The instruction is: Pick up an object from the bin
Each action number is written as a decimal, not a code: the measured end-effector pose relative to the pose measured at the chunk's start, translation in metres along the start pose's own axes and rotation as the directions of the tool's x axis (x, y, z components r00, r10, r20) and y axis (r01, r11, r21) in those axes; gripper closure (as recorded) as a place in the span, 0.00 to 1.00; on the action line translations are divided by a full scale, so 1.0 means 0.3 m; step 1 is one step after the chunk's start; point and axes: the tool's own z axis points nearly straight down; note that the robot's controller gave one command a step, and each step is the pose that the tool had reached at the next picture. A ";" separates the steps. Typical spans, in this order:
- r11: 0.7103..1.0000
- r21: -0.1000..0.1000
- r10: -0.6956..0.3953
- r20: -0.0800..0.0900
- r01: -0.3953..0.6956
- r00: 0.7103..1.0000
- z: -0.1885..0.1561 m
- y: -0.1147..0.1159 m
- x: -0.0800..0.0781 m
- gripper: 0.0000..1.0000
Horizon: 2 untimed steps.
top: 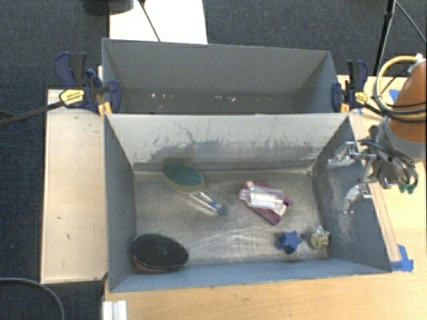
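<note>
Hovering spread and empty, the fingers overhang the right wall of the bin.

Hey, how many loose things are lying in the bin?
6: a green brush back left, a dark oval pad front left, a pink packet with a clear bottle on top in the middle, a blue toy and a tan lump front right. None seems hidden.

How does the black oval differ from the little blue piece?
The black oval is much larger than the blue piece. The black oval is rounded and even-edged; the blue piece is jagged. The black oval sits in the corner; the blue piece lies beside a small tan thing. Both rest on the bin floor.
</note>
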 end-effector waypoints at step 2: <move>0.989 -0.001 0.151 0.006 -0.151 0.989 0.485 0.282 0.106 0.00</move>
